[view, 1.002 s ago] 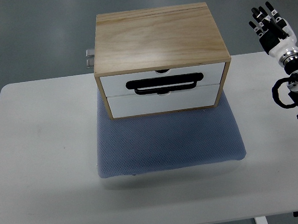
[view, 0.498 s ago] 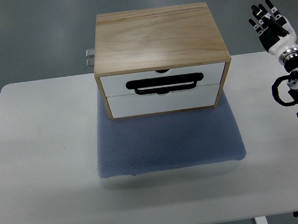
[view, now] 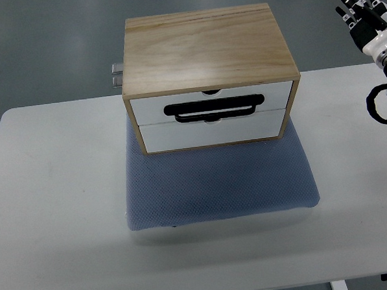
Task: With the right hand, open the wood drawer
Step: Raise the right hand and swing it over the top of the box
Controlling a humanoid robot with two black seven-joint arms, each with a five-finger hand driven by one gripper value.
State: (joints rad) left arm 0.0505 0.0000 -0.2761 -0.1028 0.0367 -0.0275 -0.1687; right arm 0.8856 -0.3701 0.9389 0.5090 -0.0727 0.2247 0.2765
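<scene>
The wood drawer box (view: 209, 76) sits at the table's twelve o'clock side, its rear half overhanging the far edge of the blue mat (view: 218, 182), with two white drawer fronts facing six o'clock and a black handle (view: 214, 108) across the upper one; both drawers look fully shut. The right hand (view: 363, 16) is up at the two o'clock corner, well apart from the box, fingers extended and holding nothing. The left hand is out of sight. The main risk is probably the reach itself: the hand must come round to the front, and a sweep from three o'clock could knock the box's side and skew it. The box is unclamped on a soft mat, so a pull on the handle may drag the whole box toward six o'clock instead of sliding the drawer. The slim handle also leaves little room for fingers.
</scene>
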